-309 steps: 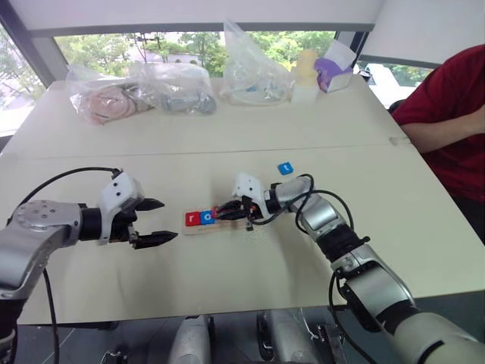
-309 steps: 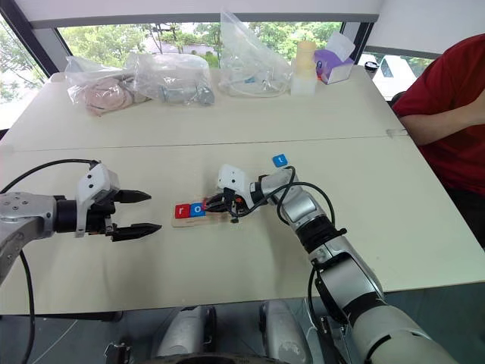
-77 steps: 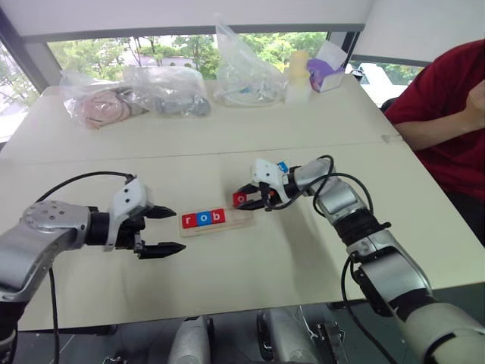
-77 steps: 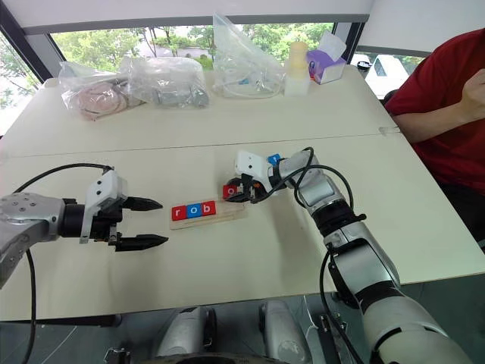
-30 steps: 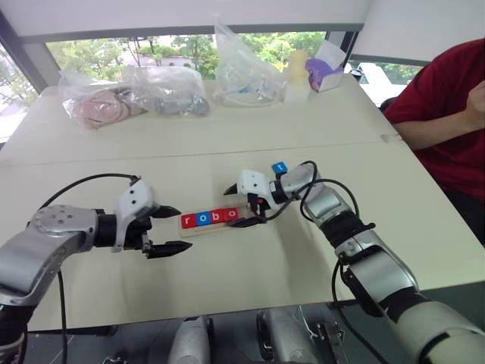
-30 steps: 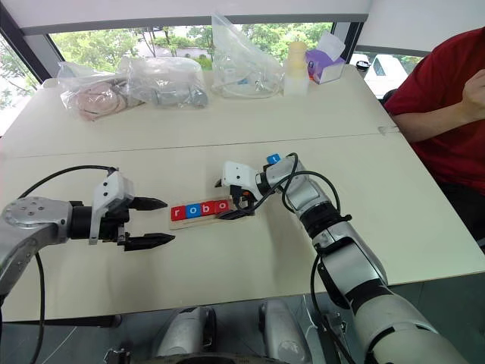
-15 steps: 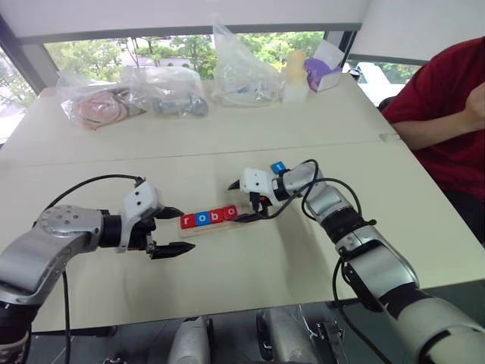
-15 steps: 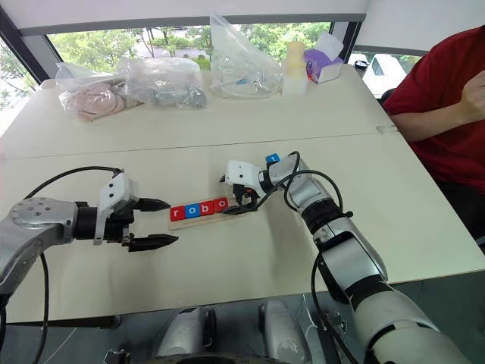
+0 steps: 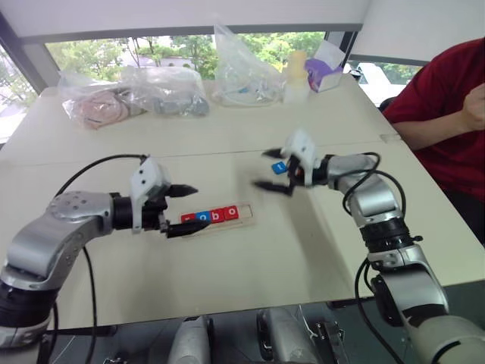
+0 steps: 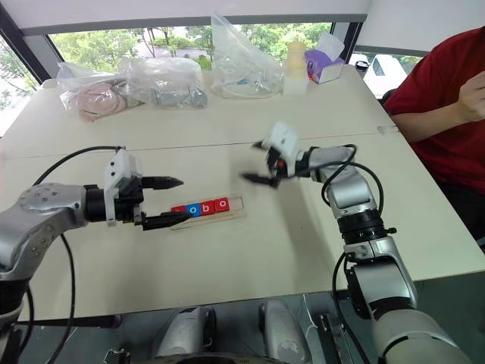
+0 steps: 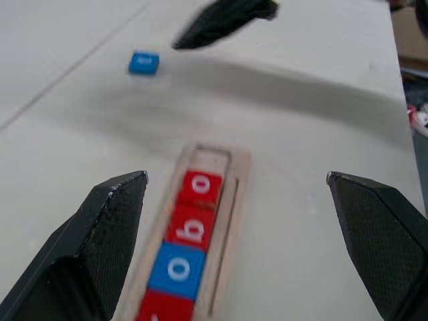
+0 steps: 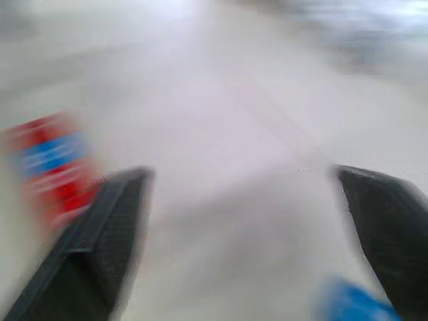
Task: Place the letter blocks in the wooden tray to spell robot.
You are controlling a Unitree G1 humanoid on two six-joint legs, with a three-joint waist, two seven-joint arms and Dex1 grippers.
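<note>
Wooden tray (image 9: pixel 244 221), plastic bags (image 9: pixel 151 91) well behind

Pale table (image 9: pixel 227 280) below daylit windows (image 9: pixel 151 49)

The letter blocks (image 10: pixel 201 208) in the wooden tray (image 10: pixel 237 210) read "robo".

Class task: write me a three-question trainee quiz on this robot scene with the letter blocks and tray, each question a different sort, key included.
1. How many letter blocks sit in the wooden tray?
2. True or false: the right claw grips the blue block.
3. The blue block lies: A) in the tray, B) on the table beyond the tray, C) in the left claw.

Key: 1. Four. 2. False; its jaws are open and empty. 3. B.
</note>
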